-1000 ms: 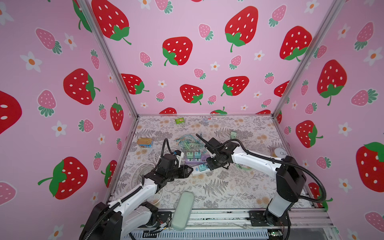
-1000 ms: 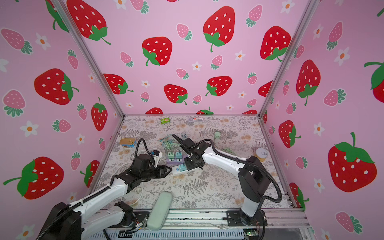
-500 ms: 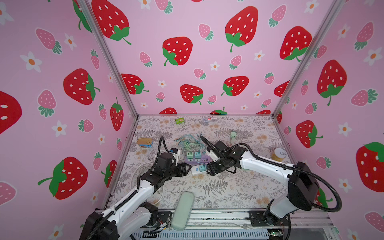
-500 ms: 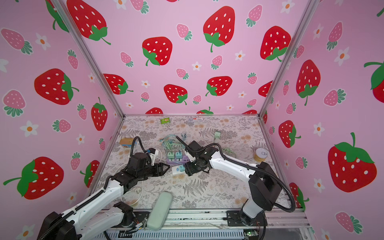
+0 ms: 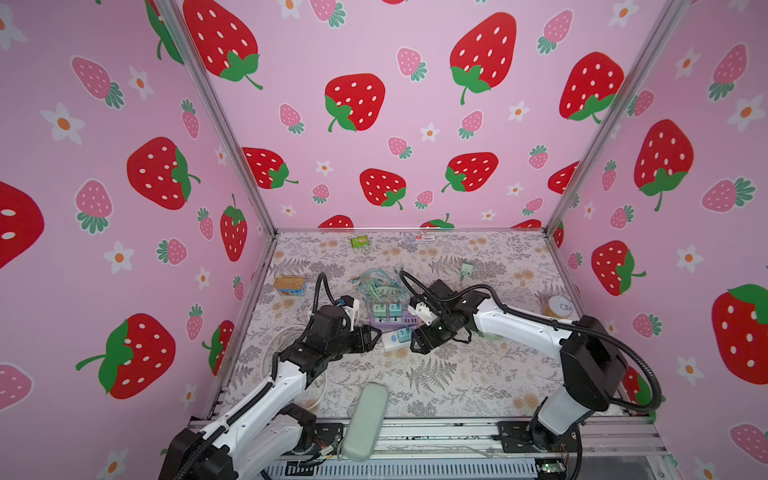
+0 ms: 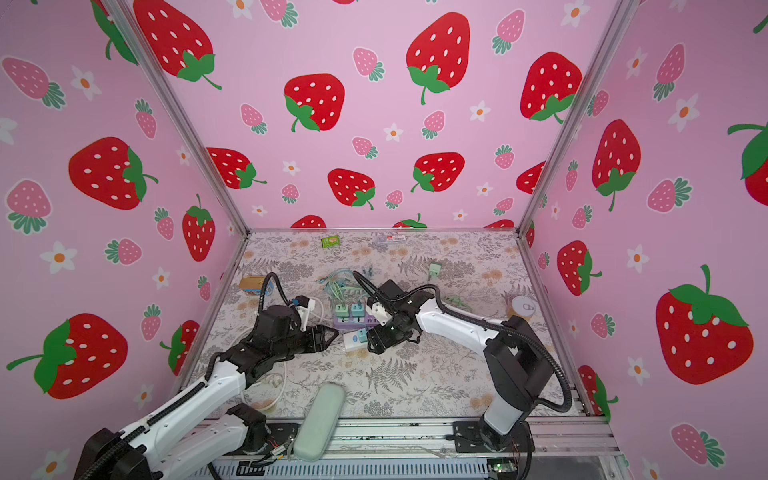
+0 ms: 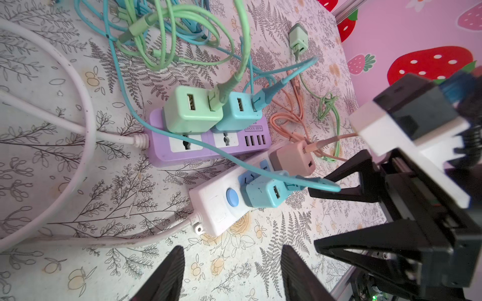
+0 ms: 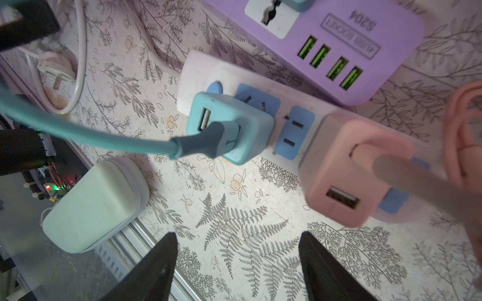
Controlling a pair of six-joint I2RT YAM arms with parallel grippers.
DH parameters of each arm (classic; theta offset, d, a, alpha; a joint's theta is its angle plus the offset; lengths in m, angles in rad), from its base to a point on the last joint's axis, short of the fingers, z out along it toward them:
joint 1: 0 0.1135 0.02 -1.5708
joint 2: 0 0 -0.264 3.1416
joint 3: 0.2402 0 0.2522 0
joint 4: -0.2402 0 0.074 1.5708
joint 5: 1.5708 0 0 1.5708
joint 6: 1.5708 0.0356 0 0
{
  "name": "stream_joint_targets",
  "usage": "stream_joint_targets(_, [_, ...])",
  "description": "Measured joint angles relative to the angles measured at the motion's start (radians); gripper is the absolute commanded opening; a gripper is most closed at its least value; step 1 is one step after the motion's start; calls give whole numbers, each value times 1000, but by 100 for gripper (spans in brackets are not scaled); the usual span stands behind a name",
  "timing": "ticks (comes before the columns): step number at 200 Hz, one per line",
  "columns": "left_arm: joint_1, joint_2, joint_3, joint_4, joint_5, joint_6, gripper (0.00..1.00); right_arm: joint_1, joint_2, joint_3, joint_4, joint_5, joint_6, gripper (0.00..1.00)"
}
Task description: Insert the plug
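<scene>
A light-blue plug (image 7: 263,192) (image 8: 229,127) with a teal cable sits in the white power strip (image 7: 214,206) (image 8: 198,70), right beside its blue button. In both top views the strip (image 5: 390,343) (image 6: 351,340) lies mid-table between the two grippers. My left gripper (image 5: 374,334) (image 6: 330,332) (image 7: 233,256) is open and empty, just short of the strip's cable end. My right gripper (image 5: 417,345) (image 6: 374,344) (image 8: 237,237) is also open and empty, a little clear of the plug on the opposite side.
A pink charger (image 8: 349,169) occupies the strip's far sockets. A purple strip (image 7: 182,153) behind it holds green and blue chargers under tangled cables (image 7: 167,34). A thick white cord (image 7: 86,109) loops at the left. A mint case (image 5: 365,419) lies on the front edge.
Both grippers have opened wider and drawn back from the white strip. The right gripper has let go of the blue plug, which stays in the strip.
</scene>
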Motion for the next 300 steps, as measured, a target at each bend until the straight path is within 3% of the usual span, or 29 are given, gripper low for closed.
stream_joint_targets(20, [2,-2,0,-1,0,2,62,-5,4,2,-1,-36,-19,83])
stream_joint_targets(154, [8,-16,3,-8,0,2,62,-7,-82,-17,72,-359,-90,80])
stream_joint_targets(188, [10,-37,3,-18,-5,1,62,-30,-142,-17,98,-288,-72,75])
stream_joint_targets(236, [14,-49,3,-22,-16,0,62,-115,-258,-28,132,-149,-27,58])
stream_joint_targets(300, [16,-49,3,-38,-29,0,62,-249,-382,-138,159,6,59,48])
